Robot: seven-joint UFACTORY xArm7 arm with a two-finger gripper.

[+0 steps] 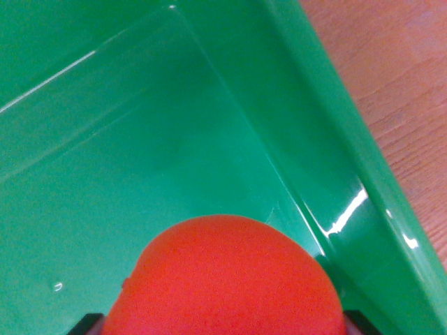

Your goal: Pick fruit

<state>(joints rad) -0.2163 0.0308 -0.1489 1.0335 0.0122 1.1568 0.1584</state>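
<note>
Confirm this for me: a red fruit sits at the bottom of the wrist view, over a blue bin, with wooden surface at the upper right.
One detail is wrong: the bin is green, not blue, as the wrist view shows. The red fruit at the bottom edge and the wooden surface at the upper right are as stated.

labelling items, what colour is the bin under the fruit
Glossy green bin, clearest in the wrist view.

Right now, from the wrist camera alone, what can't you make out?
- Gripper: only dark finger tips show at the bottom corners; the red fruit hides the rest, so the grip is unclear.
- Red fruit: its lower part is cut off by the bottom edge; its type is unclear.
- Green bin: the frame crops it.
- Wooden surface: only the wrist view's right corner shows.
</note>
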